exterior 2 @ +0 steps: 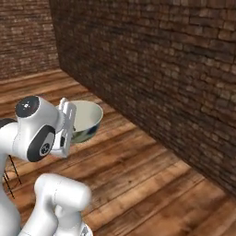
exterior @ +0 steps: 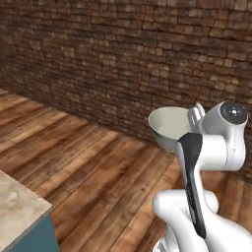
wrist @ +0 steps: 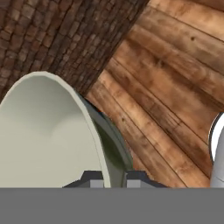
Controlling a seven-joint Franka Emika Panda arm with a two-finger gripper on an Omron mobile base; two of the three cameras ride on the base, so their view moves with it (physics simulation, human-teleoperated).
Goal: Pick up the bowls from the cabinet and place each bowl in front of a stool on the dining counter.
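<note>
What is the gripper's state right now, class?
Gripper: shut on the rim of the beige-olive bowl, which it carries above the wooden floor.

The round ceramic bowl is pale cream-white inside, with a light rim; its outer wall is a dull olive-green carrying dark markings, which may include a bluish tint, though the rendering is too coarse to be sure. The rough brick wall is mottled dark brown and reddish-brown. The plank floor is warm orange-brown wood with darker seams. The stone countertop corner is beige-tan marbled, above a teal-blue side.
</note>
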